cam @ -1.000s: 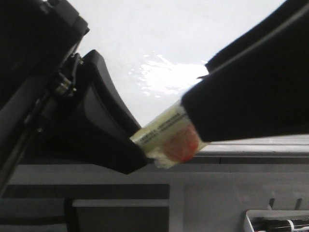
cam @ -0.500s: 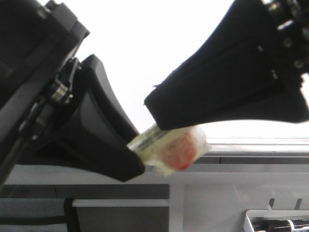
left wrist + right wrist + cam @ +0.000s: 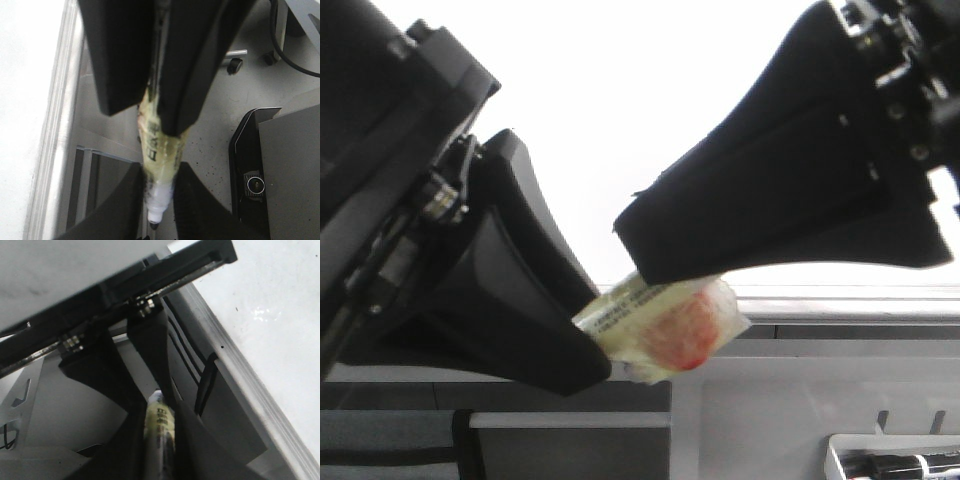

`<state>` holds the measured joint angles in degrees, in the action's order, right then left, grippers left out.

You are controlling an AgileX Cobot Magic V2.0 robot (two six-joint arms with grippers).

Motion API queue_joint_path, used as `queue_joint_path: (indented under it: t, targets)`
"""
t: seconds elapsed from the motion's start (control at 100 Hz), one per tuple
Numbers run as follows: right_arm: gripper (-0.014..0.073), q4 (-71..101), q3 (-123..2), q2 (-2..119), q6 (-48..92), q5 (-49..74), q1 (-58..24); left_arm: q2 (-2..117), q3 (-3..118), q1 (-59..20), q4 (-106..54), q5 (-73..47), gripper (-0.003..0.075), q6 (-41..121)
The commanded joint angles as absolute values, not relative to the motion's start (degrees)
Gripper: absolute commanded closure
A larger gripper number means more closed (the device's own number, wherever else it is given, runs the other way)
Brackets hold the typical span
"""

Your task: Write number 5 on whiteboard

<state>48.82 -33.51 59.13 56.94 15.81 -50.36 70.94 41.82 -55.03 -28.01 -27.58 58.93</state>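
Observation:
The marker pen [image 3: 660,322], wrapped in yellowish tape with a red end, sits between both grippers, off the near edge of the whiteboard [image 3: 620,110]. My left gripper [image 3: 592,338] is shut on its tip end; the left wrist view shows the white nib end [image 3: 159,200] between its fingers. My right gripper [image 3: 655,278] is clamped on the pen's body from above; the right wrist view shows the pen [image 3: 160,425] tight between its fingers. The board's grey frame rail [image 3: 840,302] runs behind the pen. No number 5 shows on the board.
A white tray [image 3: 840,452] holding a black marker [image 3: 895,465] lies at the front right. A black camera unit [image 3: 265,170] stands on the speckled grey surface [image 3: 215,135] beside the board. The whiteboard also shows in the right wrist view [image 3: 270,310].
My right gripper has swung in from the right and come down over the pen. The pen and my left gripper have shifted slightly left and down.

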Motion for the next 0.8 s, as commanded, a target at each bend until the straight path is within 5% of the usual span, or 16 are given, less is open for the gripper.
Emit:
queue_joint_path:
  t: [0.0,0.34,0.47,0.79]
  targets:
    - [0.0654,49.9,-35.2,58.8,57.6,15.9,-50.5,69.8,43.7,-55.2,-29.5,-23.3,0.0496,57.1]
    - [0.0654,49.6,-36.1,58.8,57.6,15.7,-50.5,65.0,43.7,-54.8,-29.4,-23.4,0.0162,50.3]
    - [0.0654,47.6,-38.1,58.8,57.6,14.8,-50.5,57.9,43.6,-53.0,-29.4,-23.4,0.0215,46.5]
    - [0.0644,44.6,-39.9,58.8,57.6,5.2,-47.9,31.3,35.3,-40.8,-29.3,-19.0,0.0514,34.4]
